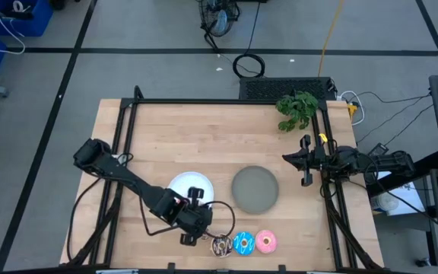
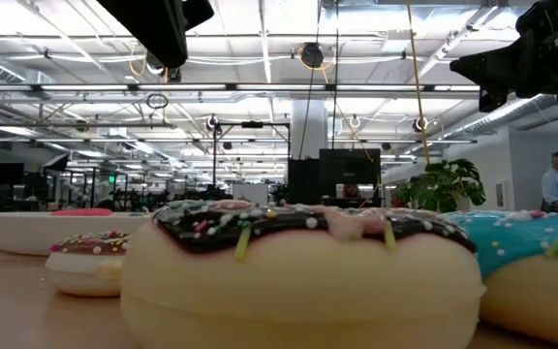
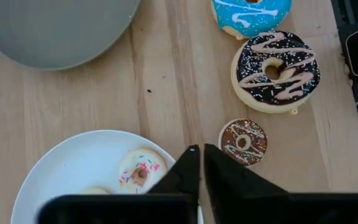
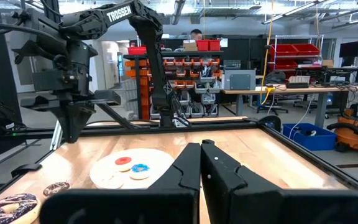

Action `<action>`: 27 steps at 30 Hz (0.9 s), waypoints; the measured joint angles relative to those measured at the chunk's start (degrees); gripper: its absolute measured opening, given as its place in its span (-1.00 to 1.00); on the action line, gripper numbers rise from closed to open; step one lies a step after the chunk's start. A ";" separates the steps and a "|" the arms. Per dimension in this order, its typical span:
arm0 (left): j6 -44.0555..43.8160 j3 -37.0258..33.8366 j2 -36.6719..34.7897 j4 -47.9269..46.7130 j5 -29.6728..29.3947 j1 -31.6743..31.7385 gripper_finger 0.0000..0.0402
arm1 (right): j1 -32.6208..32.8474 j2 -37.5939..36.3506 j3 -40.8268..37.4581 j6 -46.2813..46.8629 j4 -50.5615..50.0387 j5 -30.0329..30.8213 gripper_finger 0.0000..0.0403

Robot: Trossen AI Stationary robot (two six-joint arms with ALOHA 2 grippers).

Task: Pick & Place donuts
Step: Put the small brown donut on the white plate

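Left claw (image 3: 200,163) hangs closed and empty over white plate's (image 3: 73,162) rim; right claw (image 4: 200,160) closed, parked.

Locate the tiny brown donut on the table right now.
In the left wrist view the tiny brown donut lies on bare wood, off the white plate, beside the large dark brown sprinkled donut; in the high view it sits near the table's front edge.
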 joint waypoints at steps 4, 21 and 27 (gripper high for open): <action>0.83 0.00 0.00 -0.02 -0.12 0.06 -0.95 | -0.01 0.00 0.00 0.02 0.00 0.00 -1.00; 0.83 0.00 0.00 1.14 -1.41 0.28 -0.92 | -0.01 0.00 0.00 -0.02 0.00 0.00 -1.00; 1.01 0.00 0.00 3.26 -1.54 0.28 -0.82 | -0.01 0.00 0.01 -0.09 0.00 0.00 -1.00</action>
